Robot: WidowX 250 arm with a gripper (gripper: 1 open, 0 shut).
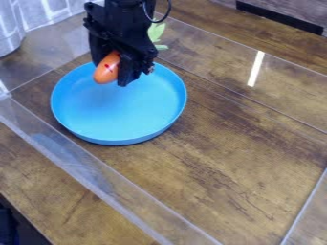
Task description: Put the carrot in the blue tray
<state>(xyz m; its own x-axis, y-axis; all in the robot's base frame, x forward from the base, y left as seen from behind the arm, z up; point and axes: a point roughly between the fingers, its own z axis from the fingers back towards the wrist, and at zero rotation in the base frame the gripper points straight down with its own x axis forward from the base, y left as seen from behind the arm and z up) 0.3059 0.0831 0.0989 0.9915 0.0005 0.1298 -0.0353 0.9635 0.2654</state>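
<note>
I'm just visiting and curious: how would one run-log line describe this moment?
gripper: shut on carrot | carrot: held above far rim of blue tray | release: not yet done

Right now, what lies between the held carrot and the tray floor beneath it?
Nothing: the gripper holds the carrot over bare blue tray, per the camera view.
</note>
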